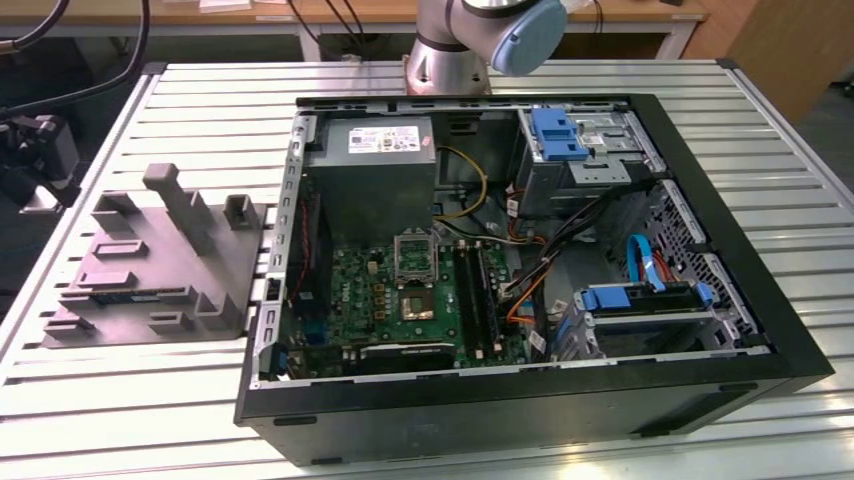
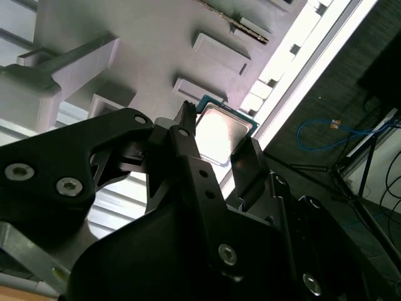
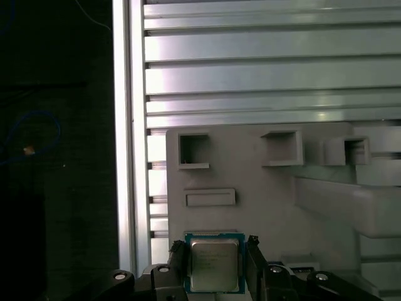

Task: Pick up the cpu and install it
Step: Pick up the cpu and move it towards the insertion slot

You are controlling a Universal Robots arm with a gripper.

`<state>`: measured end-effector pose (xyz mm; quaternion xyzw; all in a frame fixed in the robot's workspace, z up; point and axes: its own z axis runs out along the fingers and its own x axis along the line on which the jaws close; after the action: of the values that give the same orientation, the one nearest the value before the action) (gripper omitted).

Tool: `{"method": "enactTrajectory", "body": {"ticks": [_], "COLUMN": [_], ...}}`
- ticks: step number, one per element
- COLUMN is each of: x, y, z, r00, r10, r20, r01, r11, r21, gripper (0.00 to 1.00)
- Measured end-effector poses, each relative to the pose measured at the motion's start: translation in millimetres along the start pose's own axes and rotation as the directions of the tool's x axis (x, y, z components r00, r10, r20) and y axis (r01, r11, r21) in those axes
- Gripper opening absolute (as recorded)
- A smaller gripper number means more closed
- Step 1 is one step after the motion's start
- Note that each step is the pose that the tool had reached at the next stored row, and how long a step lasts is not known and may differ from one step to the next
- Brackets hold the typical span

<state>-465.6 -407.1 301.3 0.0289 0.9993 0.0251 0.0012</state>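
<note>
Just past the far wall of the computer case (image 1: 534, 400), the arm (image 1: 461, 45) is a stout silver-grey tube with a rounded pale-blue cap (image 1: 527, 35) on its joint. The hand (image 2: 219, 128) is matte black throughout, built of flat, angular link plates and two narrow fingers (image 2: 194, 163), one with small holes drilled along it. Bright silver socket-head screws (image 2: 69, 185) stud the plates: a pair on the broad link, single ones elsewhere.
</note>
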Motion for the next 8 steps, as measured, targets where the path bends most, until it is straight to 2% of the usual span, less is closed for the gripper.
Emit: {"method": "enactTrajectory", "body": {"ticks": [8], "x": [0.0], "y": [0.6], "z": [-10.8], "r00": [1.0], "r10": [0.0], "r20": [0.0], "r01": [0.0], "r11": [1.0], "r21": [0.0001], "gripper": [0.47]}}
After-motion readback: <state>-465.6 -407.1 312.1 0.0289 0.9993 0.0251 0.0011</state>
